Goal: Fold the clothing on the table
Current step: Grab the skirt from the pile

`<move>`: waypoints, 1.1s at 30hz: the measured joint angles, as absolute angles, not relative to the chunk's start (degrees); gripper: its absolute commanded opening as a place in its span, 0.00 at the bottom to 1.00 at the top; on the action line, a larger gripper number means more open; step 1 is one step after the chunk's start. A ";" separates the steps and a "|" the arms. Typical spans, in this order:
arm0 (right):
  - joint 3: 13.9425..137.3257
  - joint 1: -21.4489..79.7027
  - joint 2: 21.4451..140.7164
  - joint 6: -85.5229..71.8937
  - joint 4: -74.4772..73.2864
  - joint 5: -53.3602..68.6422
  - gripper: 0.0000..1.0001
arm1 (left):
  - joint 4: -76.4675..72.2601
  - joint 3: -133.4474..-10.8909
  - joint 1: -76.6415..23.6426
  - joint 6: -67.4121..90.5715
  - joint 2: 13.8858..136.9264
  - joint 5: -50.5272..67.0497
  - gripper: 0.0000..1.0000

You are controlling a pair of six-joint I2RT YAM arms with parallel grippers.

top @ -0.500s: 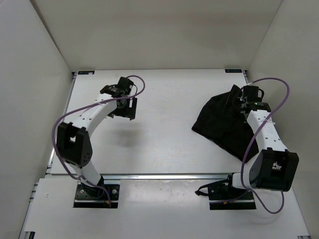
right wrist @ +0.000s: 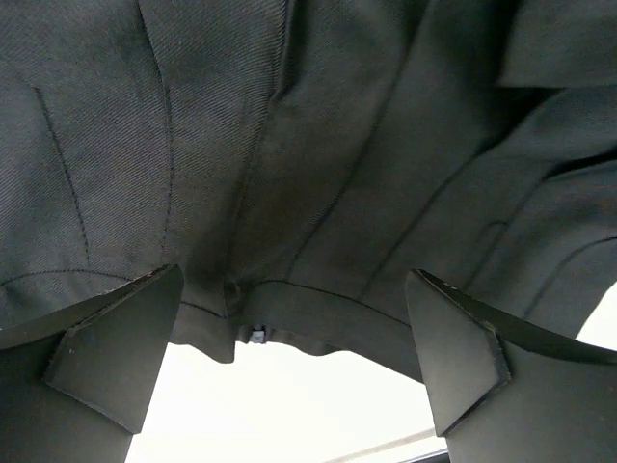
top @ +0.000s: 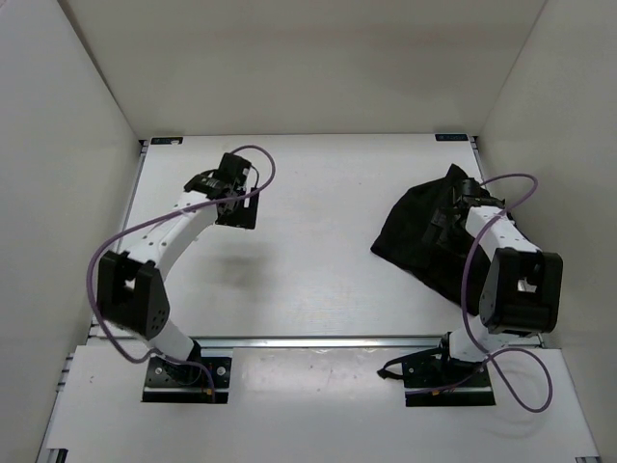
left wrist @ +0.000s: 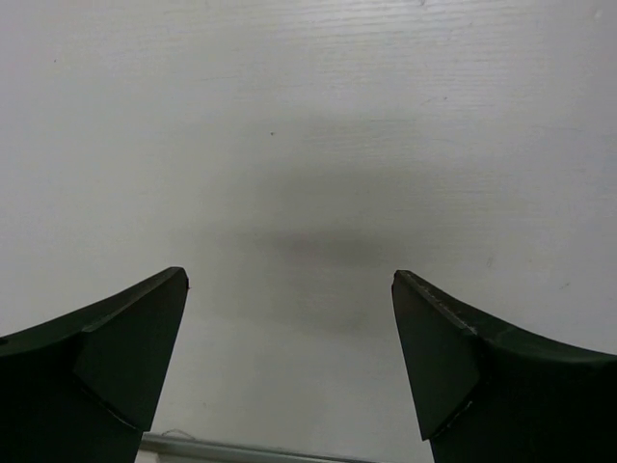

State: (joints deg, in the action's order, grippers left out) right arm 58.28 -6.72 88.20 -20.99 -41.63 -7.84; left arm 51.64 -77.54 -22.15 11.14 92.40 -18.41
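Fabric like this, black and pleated, looks light, limp and a little slick, so I judge it will sag and slide rather than hold a shape when lifted. The clothing (top: pixel 424 241) lies bunched in a rough heap on the right side of the surface (top: pixel 318 280), close to its right edge and partly under the right arm. The right tool (right wrist: pixel 294 280) hangs just above the heap, fingers spread wide and pinching nothing. Below it runs a stitched hem (right wrist: pixel 318 313), with bare surface beyond. That doubled hem looks like the firmest place to take hold, near a corner. The left tool (left wrist: pixel 289 289), also spread and empty, hovers over the far left part of the surface, well apart from the cloth.
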 measured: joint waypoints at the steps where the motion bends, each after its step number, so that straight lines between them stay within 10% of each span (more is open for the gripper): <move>1: 58.35 -6.37 89.06 -21.56 -41.60 -7.75 0.95 | 49.95 -75.46 -21.71 10.74 90.04 -17.58 0.98; 8: 60.62 -2.74 96.38 -23.16 -41.67 -8.32 0.74 | 44.51 -73.56 -18.50 9.93 82.63 -13.89 0.99; 16: 60.93 -1.89 97.82 -24.14 -41.52 -8.10 0.00 | 44.95 -70.91 -17.61 9.89 83.50 -11.29 0.99; 24: 69.47 -1.83 97.84 -23.49 -47.46 -8.67 0.00 | 44.75 -70.11 -17.56 9.91 83.74 -6.31 0.99; 33: 112.14 2.50 99.83 -18.39 -57.34 -11.38 0.00 | 34.76 -67.55 -23.57 15.40 87.02 14.81 0.99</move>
